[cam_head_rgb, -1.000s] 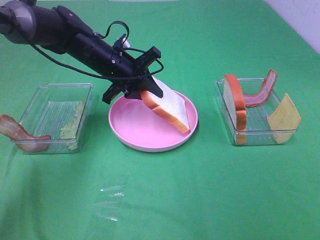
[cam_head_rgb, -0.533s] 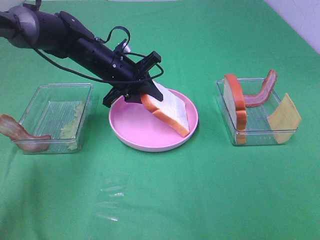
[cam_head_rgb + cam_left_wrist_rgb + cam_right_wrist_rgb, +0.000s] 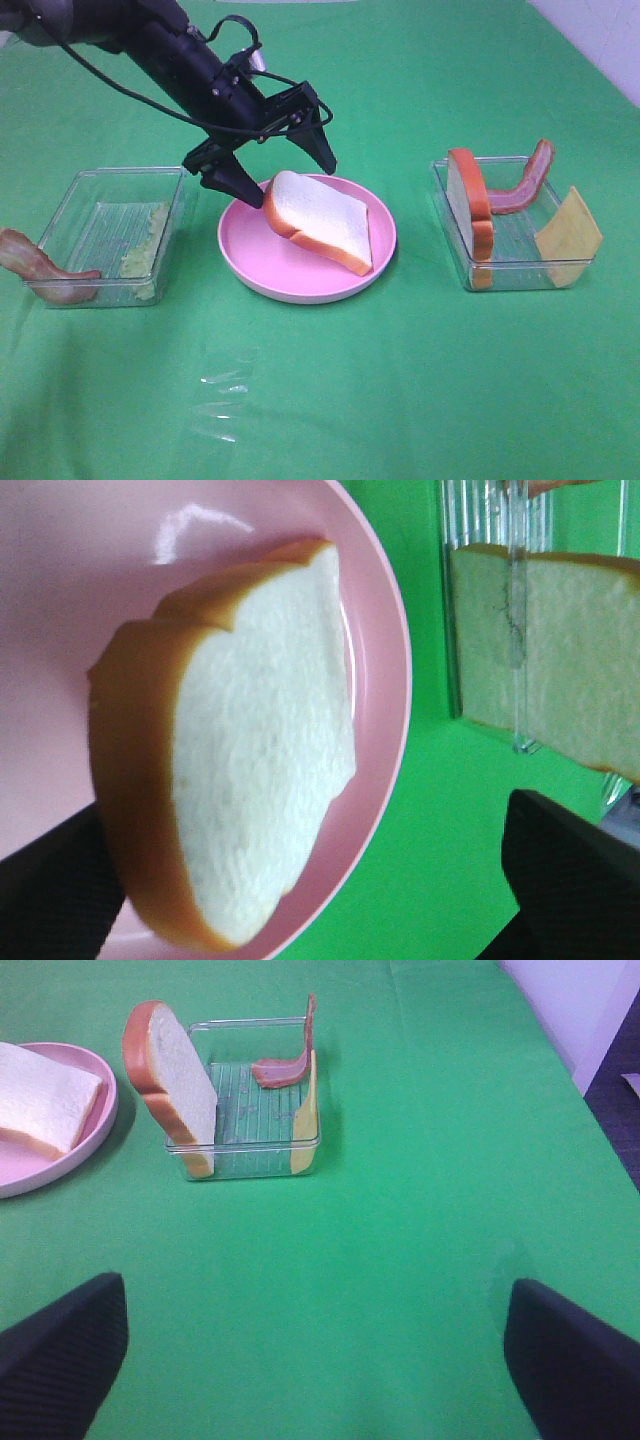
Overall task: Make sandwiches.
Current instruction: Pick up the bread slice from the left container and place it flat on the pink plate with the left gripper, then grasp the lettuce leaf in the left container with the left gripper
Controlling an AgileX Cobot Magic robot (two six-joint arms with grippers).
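A white bread slice (image 3: 320,222) with an orange-brown crust lies on the round pink plate (image 3: 262,272), slightly tilted. My left gripper (image 3: 277,172) hangs open just above the slice's left end, one finger on each side, touching nothing. The left wrist view shows the same slice (image 3: 250,770) on the plate (image 3: 60,600) between the dark fingers (image 3: 50,890). My right gripper (image 3: 315,1360) is open over bare green cloth, well short of the right tray (image 3: 250,1110). That tray holds an upright bread slice (image 3: 175,1080), a bacon strip (image 3: 285,1060) and a yellow cheese square (image 3: 305,1125).
A clear tray (image 3: 110,180) at the left holds pale lettuce (image 3: 145,250), and a bacon strip (image 3: 40,265) hangs over its near left corner. The right tray (image 3: 515,262) stands right of the plate. Green cloth covers the table.
My left gripper has opened and let go of the bread slice, which has settled flatter onto the plate. The gripper has lifted a little and drawn back to the left.
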